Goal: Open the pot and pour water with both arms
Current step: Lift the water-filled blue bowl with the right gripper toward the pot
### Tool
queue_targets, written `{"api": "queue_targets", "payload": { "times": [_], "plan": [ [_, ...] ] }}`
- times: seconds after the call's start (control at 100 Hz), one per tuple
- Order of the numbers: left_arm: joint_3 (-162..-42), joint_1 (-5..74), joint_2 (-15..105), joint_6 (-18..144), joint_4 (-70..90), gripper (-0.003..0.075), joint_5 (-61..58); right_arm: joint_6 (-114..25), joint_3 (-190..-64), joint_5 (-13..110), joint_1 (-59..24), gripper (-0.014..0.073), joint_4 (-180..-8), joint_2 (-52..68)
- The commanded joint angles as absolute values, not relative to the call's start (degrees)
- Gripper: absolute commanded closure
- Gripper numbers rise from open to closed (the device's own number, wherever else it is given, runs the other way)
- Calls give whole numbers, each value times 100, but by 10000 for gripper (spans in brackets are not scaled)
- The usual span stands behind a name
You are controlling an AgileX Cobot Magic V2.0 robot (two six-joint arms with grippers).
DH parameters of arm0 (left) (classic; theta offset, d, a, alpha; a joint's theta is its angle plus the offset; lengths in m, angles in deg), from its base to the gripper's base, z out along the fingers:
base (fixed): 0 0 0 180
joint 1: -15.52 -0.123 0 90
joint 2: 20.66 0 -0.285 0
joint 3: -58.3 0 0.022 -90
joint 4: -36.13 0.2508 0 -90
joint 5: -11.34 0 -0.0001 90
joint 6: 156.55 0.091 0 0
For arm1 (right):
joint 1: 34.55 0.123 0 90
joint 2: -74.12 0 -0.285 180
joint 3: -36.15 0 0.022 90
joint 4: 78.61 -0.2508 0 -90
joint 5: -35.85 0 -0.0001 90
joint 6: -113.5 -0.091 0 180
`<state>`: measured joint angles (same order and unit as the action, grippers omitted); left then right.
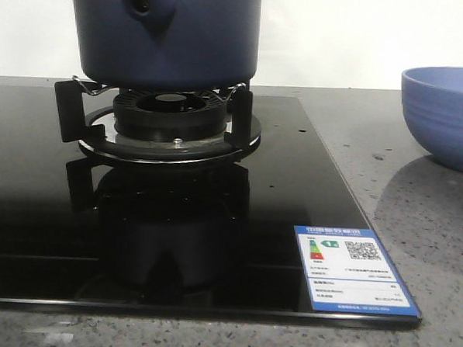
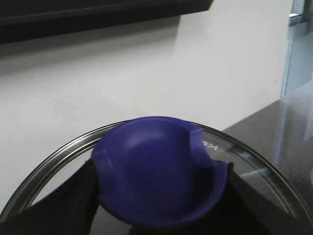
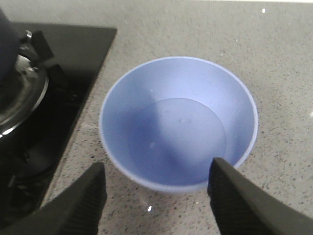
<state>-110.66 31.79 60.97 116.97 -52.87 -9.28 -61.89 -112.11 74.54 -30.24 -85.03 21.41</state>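
Observation:
The dark navy pot (image 1: 169, 38) stands on the gas burner (image 1: 172, 116); its stub with a round hole (image 1: 143, 6) faces the front, and its top is cut off by the frame. In the left wrist view my left gripper (image 2: 156, 198) is shut on the dark-blue knob (image 2: 156, 166) of the glass lid (image 2: 254, 156), which has a steel rim and a white wall behind it. My right gripper (image 3: 157, 176) is open and empty over the counter, just short of the light-blue bowl (image 3: 178, 122). Neither gripper shows in the front view.
The burner sits on a black glass cooktop (image 1: 308, 193) with an energy label (image 1: 354, 269) at its front right corner. The light-blue bowl (image 1: 444, 115) stands on the speckled grey counter to the right of the cooktop. The burner's edge (image 3: 19, 93) also shows in the right wrist view.

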Motion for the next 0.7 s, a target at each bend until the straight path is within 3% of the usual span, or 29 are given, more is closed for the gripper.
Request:
{"api": "queue_targets", "payload": {
  "times": [0.0,0.35,0.69],
  "plan": [
    [-11308,2842,5744,11556,-5574,361,-997,-6364,-11847,7427,-3105,177,-8272,1637],
    [-11308,1580,5523,11287,-5574,360,-1803,-6426,-13674,8847,-3960,177,-8141,-359],
    [-11298,1502,5535,11287,-5354,318,-1802,-6416,-13866,9188,-4279,177,-8119,-1390]
  ]
}}
